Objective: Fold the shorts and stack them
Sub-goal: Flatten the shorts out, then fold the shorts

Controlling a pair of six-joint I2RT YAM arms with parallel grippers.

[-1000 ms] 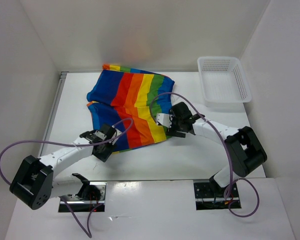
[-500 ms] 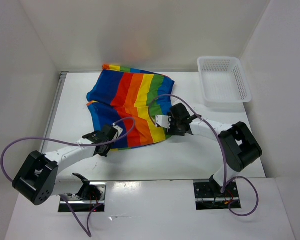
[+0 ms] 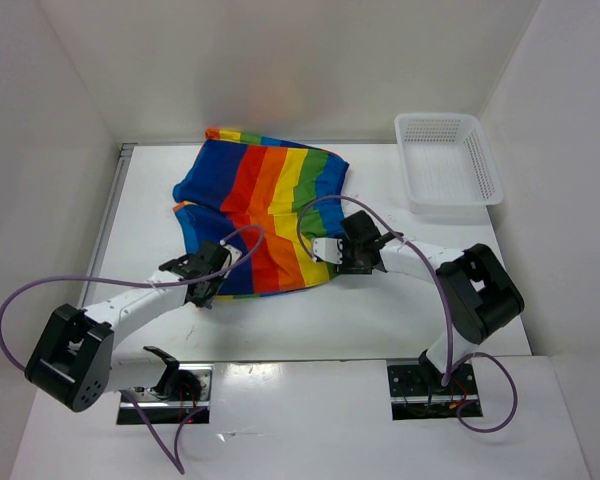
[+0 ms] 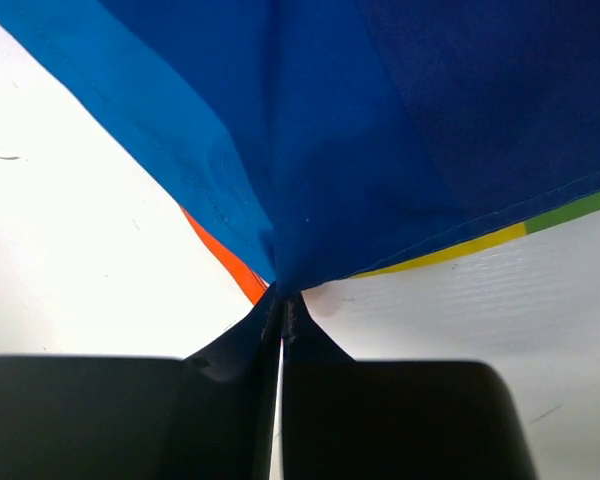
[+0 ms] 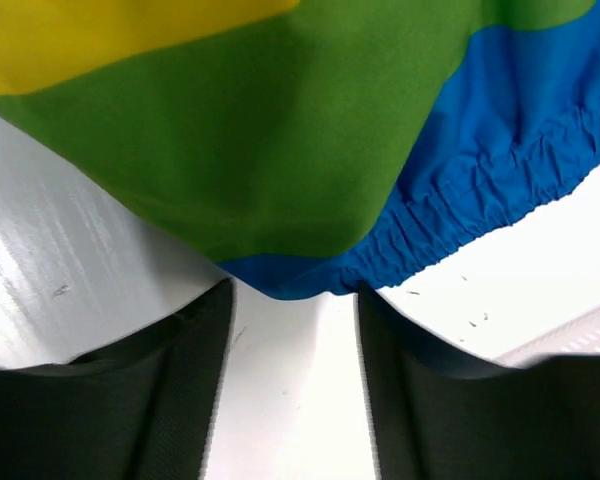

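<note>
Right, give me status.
Left gripper shut on shorts, blue corner. Right gripper open at waistband corner. Shorts spread flat, not folded. Basket off at far right, nothing in the way.

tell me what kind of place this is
Probably a robot lab test cell: a white table boxed in by blank white walls, a left arm and right arm mounted at its near edge, with rainbow-striped shorts and a white mesh basket as props.

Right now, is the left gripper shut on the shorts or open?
Shut on the shorts: in the left wrist view the left gripper has its fingers pressed together, blue cloth pinched at the tips.
</note>
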